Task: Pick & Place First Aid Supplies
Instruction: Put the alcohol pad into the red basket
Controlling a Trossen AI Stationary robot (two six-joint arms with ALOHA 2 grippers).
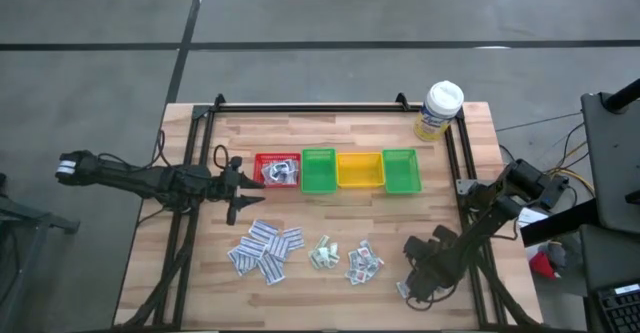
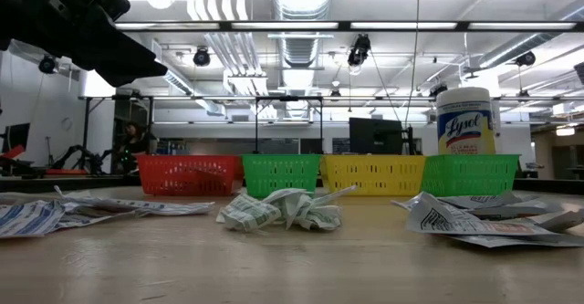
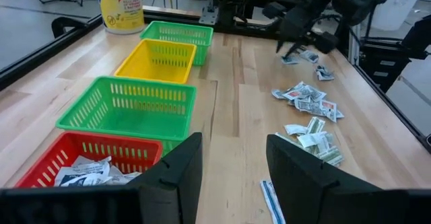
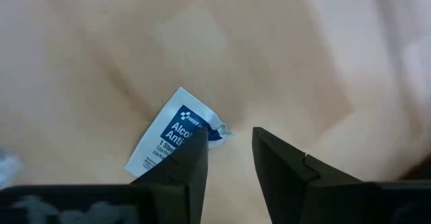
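While the left gripper (image 1: 243, 185) hangs in the left-centre of the high view beside the red bin (image 1: 277, 170), its two fingers (image 3: 176, 173) stand spread with a clear gap and nothing between them. Several white packets (image 3: 84, 172) already lie in that red bin.

Bins run in a row across the frame's middle: red, then a green bin (image 1: 319, 170), a yellow bin (image 1: 359, 170), and a second green bin (image 1: 400, 170). A white-capped bottle with yellow label (image 1: 439, 110) stands at the upper right of the table (image 1: 330, 133), behind the last green bin.

Loose first aid supplies lie in the lower half of the high view in three clusters: a pile of strip-shaped packets (image 1: 266, 250) lower left of centre, a small crumpled group with green print (image 1: 324, 254) at lower centre, and a squarish group (image 1: 363, 263) just right of that.

Right gripper (image 1: 412, 285) is low at the lower right of the frame, down close to the tabletop. In its wrist view the fingers (image 4: 185, 167) are parted, narrow gap, with the corner of a blue-printed packet (image 4: 168, 133) lying flat on the wood at one fingertip. Cannot tell whether the packet is pinched; it rests on the table.

Low view: a person (image 2: 132, 144) shows in the room behind the table, at the frame's left.
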